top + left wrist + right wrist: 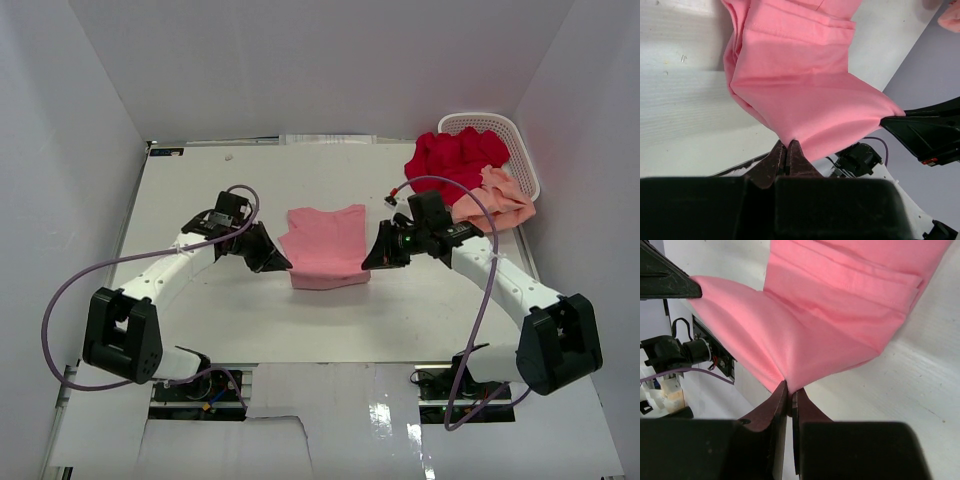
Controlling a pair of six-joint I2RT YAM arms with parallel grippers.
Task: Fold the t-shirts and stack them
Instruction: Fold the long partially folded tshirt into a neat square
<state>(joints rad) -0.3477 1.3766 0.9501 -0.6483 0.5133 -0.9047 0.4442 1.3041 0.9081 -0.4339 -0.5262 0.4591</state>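
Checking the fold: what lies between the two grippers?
The pink t-shirt, its edge pinched by the left gripper and right gripper; the top view shows it.

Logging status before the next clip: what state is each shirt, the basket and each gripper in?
pink t-shirt: partly folded, near edge lifted by both corners.
red t-shirt: crumpled, unfolded, against the basket.
peach t-shirt: crumpled, unfolded, beside the red one.
basket: far right, partly covered by shirts.
left gripper: jaws shut on pink t-shirt.
right gripper: jaws shut on pink t-shirt.

Pink t-shirt [805, 95] in left hand [787, 150]
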